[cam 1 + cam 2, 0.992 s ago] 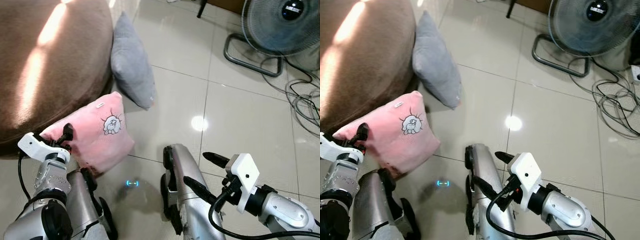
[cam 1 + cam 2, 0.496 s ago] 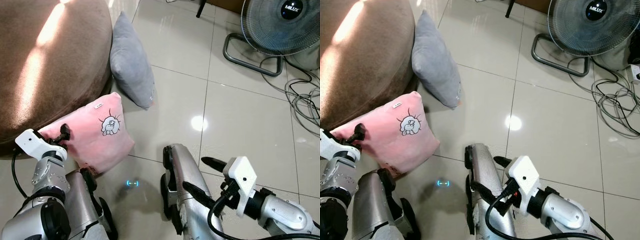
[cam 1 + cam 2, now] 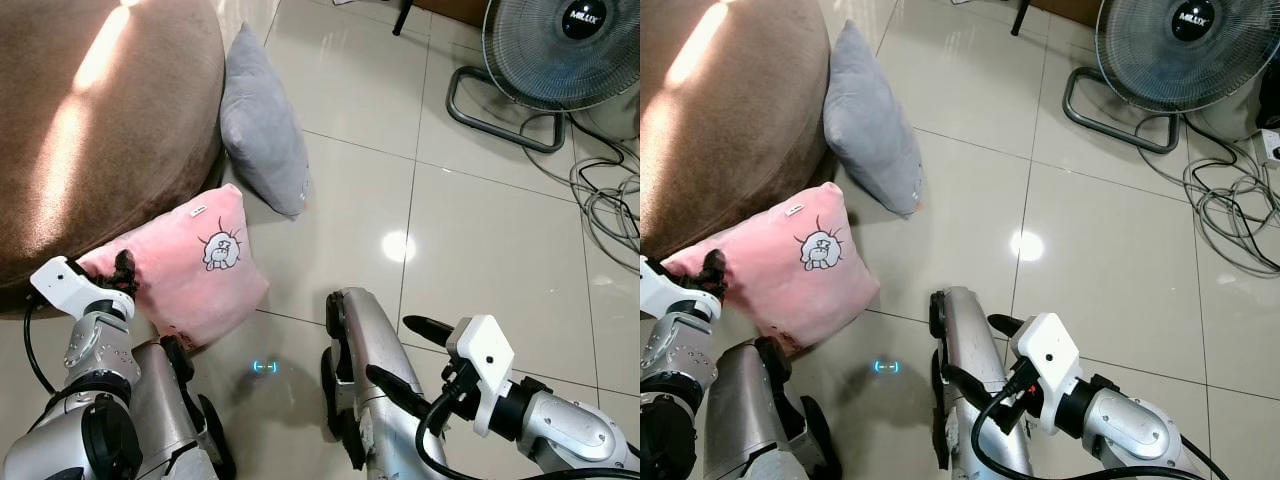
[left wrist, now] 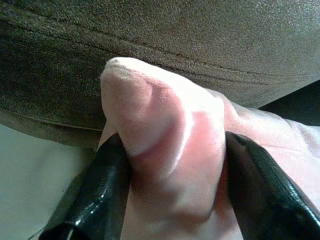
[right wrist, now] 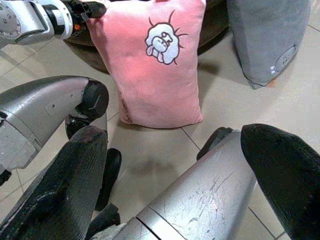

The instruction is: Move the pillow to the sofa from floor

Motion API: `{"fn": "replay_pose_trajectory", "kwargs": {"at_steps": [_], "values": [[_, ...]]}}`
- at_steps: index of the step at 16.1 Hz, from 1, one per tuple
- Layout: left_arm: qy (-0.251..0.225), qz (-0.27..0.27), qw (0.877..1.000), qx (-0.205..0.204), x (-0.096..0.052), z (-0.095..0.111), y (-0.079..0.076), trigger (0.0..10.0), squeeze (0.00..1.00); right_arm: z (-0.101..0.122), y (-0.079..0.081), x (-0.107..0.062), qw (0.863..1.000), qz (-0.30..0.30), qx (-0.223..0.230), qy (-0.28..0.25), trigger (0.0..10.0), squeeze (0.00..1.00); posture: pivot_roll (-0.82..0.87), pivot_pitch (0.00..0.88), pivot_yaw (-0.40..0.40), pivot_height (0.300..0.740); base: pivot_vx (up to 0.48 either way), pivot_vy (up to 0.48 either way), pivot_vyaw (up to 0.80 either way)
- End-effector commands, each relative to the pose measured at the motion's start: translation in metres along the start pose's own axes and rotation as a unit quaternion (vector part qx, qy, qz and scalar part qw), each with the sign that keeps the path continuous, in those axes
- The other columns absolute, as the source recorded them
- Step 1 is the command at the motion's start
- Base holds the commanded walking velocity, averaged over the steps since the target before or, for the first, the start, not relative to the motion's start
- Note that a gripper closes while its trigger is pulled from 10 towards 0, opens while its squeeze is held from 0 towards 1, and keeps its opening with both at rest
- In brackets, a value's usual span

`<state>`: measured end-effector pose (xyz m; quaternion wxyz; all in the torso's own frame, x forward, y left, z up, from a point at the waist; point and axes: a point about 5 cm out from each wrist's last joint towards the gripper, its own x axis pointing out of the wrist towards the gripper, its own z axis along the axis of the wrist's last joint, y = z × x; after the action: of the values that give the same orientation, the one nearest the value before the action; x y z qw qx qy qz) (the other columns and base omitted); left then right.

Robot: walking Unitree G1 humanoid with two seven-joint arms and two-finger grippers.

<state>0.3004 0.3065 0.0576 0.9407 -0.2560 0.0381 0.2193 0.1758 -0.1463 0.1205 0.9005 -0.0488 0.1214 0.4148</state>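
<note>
A pink pillow with a small cartoon print stands on the tiled floor, leaning against the brown sofa. My left gripper is shut on the pillow's upper left corner; the left wrist view shows the pink corner squeezed between both black fingers. The pillow's lower edge touches the floor. My right gripper hangs low at the right, open and holding nothing, above my own silver leg. The right wrist view looks across at the pink pillow.
A grey pillow leans against the sofa just beyond the pink one. A standing fan and a tangle of cables lie at the far right. My silver legs stand on the glossy tiles.
My left gripper's fingers have closed onto the pink pillow's corner but the gripper has barely moved. The right gripper has dropped a little. The pillow stays where it was.
</note>
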Motion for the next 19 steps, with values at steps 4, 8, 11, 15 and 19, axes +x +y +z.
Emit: {"fn": "replay_pose_trajectory", "kwargs": {"at_steps": [4, 8, 11, 15, 19], "values": [[0.021, 0.012, 1.0, 0.006, -0.005, -0.011, 0.007, 0.0, 0.0, -0.006, 0.003, -0.003, 1.0, 0.006, 0.011, 0.017, 10.0, 0.0, -0.39, 0.401, -0.164, 0.541, 0.0, 0.0, 0.0], [0.021, 0.012, 1.0, 0.006, -0.005, -0.011, 0.007, 0.0, 0.0, -0.006, 0.003, -0.003, 1.0, 0.006, 0.011, 0.017, 10.0, 0.0, -0.39, 0.401, -0.164, 0.541, 0.0, 0.0, 0.0], [0.033, -0.028, 0.999, -0.006, -0.004, -0.012, 0.001, 0.0, 0.0, -0.027, 0.019, 0.002, 0.993, 0.105, -0.063, 0.002, 10.0, 0.0, -0.35, 0.395, -0.145, 0.541, 0.0, 0.0, 0.0], [0.036, -0.037, 0.999, -0.009, -0.004, -0.012, -0.001, 0.0, 0.0, -0.034, 0.037, 0.024, 0.991, 0.115, -0.07, -0.002, 10.0, 0.0, -0.35, 0.384, -0.136, 0.541, 0.0, 0.0, 0.0], [0.032, -0.05, 0.998, -0.016, -0.002, -0.01, -0.004, 0.0, 0.0, -0.051, 0.073, 0.05, 0.992, 0.104, -0.074, -0.013, 10.0, 0.0, -0.32, 0.368, -0.123, 0.541, 0.0, 0.0, 0.0]]}}
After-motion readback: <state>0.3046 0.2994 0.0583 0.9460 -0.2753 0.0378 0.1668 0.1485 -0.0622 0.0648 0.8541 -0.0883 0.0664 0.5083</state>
